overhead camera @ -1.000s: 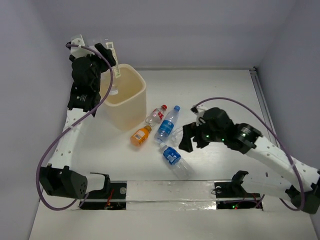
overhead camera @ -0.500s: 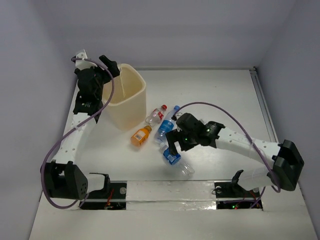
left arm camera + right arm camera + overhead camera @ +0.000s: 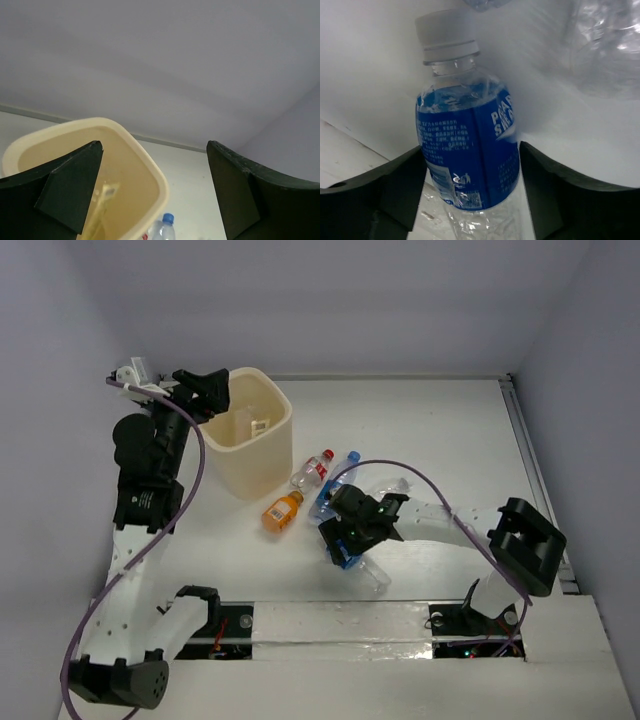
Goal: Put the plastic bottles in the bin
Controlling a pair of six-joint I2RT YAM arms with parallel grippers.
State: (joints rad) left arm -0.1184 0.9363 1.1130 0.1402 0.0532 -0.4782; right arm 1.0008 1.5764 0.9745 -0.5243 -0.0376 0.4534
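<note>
Change: since half a second ago the left arm has folded back toward its base, and the right arm has slid further over the blue-label bottle (image 3: pixel 467 150).
Left fingers (image 3: pixel 70 192): spread wide and holding nothing. They are raised at the left rim of the bin (image 3: pixel 250 455), and the bin's mouth shows below and between them.
Right fingers (image 3: pixel 555 190): one on each side of the blue-label bottle, close against its label. Whether they pinch it cannot be told.
Blue-label bottle: lying on the surface (image 3: pixel 440 430) between the right fingers, its white cap past their tips.
Bin: upright under the left fingers, with one clear bottle (image 3: pixel 258 425) inside.
Other bottles: the orange bottle (image 3: pixel 282 512), red-label bottle (image 3: pixel 313 469) and blue-cap bottle (image 3: pixel 337 483) lie on the surface between the bin and the right fingers. A crumpled clear bottle (image 3: pixel 605 50) lies just beyond the right fingertips.
</note>
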